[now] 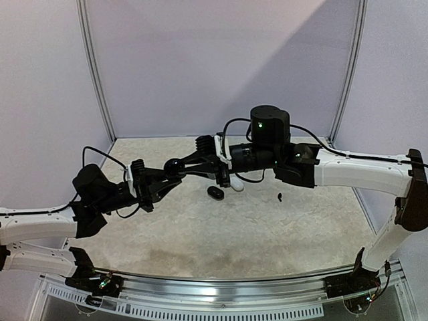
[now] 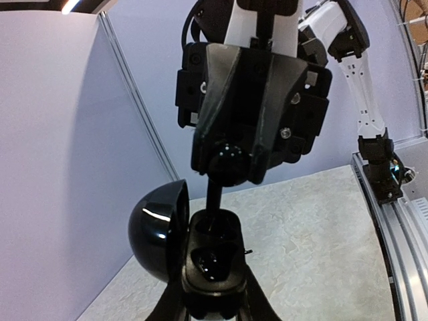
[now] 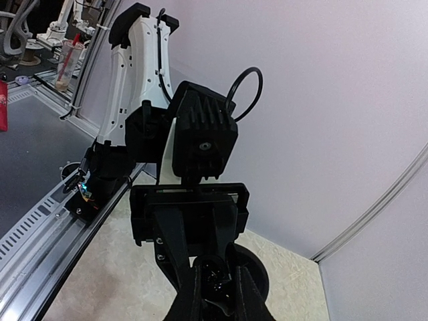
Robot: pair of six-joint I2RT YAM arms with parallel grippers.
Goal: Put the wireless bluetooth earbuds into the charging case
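While left fingers clamp one open black case, right fingers pinch one black earbud.

The mottled beige table bears a black oval case, a white object and a tiny black earbud.

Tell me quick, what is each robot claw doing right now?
Left gripper: closed, holding the open black charging case.
Right gripper: closed, holding a black earbud just above that case.
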